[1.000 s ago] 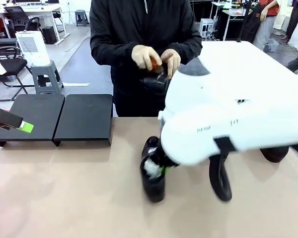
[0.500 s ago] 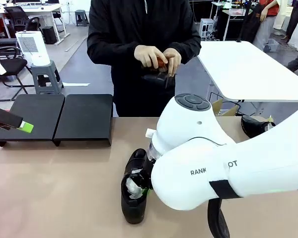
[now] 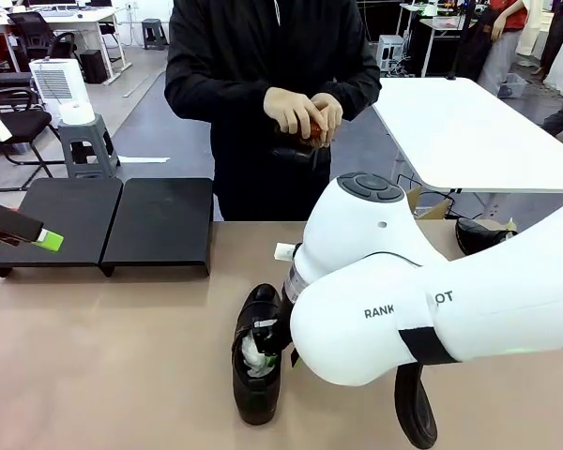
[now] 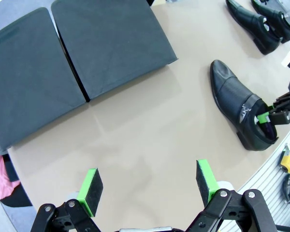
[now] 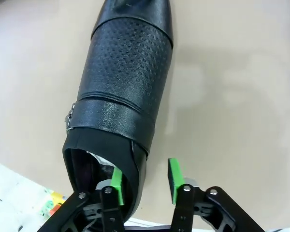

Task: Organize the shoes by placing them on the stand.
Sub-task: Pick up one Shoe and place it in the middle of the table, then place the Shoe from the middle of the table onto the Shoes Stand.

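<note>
1. Your right pincer is released. One green pad sits inside the heel opening of the shoe, and the other stands outside with a visible gap to the leather.
2. That shoe lies flat on the counter, toe pointing away from the pincer. It's well apart from the stand, which carries no shoe yet.
3. Risk: pinch only that thin heel wall and I reckon the toe droops, so the glossy leather slides out on the way across.
4. Your left pincer hangs wide open near the stand. Swing the right arm over carelessly and they could clash.
5. Two more shoes wait farther along the counter.
</note>
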`<state>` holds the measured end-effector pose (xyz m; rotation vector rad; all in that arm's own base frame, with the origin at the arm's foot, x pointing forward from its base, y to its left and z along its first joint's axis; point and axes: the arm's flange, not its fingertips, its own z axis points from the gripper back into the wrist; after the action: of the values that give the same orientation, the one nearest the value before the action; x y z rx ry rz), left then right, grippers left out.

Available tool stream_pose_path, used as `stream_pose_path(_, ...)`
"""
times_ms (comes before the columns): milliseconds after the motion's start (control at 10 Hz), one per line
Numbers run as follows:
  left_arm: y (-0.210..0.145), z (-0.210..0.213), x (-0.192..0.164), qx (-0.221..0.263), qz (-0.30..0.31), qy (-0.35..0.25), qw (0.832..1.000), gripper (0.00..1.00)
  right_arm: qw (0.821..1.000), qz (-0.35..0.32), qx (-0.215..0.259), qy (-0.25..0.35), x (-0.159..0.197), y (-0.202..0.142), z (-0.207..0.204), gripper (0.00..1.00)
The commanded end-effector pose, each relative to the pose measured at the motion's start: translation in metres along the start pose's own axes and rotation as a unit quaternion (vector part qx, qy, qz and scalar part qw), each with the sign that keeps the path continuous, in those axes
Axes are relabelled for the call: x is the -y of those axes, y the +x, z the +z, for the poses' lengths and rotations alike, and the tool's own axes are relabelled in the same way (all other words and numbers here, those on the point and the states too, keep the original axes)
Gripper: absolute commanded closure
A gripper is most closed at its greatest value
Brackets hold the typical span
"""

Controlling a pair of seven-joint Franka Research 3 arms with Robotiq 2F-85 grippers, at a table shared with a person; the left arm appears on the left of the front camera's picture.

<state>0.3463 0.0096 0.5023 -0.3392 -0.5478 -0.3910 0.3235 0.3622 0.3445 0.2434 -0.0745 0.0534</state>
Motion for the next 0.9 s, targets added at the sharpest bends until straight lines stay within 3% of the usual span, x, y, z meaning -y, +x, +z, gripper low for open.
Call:
stream_pose_path(0, 0.0, 0.001, -0.001, 0.003, -0.003, -0.008, 1.0, 0.0, 1.0, 0.008, -0.001, 0.017, 0.004, 0.0, 0.018, 0.0)
stream_pose_path(300, 0.0, 0.001, -0.001, 0.003, -0.003, -0.008, 1.0, 0.0, 0.999, 0.011, 0.026, 0.025, 0.01, -0.017, 0.04, 0.0)
stream_pose_path(400, 0.0, 0.001, -0.001, 0.003, -0.003, -0.008, 1.0, 0.0, 0.999, 0.007, 0.033, 0.002, 0.019, -0.014, 0.039, 0.0)
stream_pose_path(500, 0.0, 0.001, -0.001, 0.003, -0.003, -0.008, 1.0, 0.0, 1.0, 0.004, 0.024, 0.012, -0.003, -0.006, 0.034, 0.0)
stream_pose_path(800, 0.0, 0.001, -0.001, 0.003, -0.003, -0.008, 1.0, 0.0, 1.0, 0.004, 0.024, 0.012, -0.003, -0.006, 0.034, 0.0)
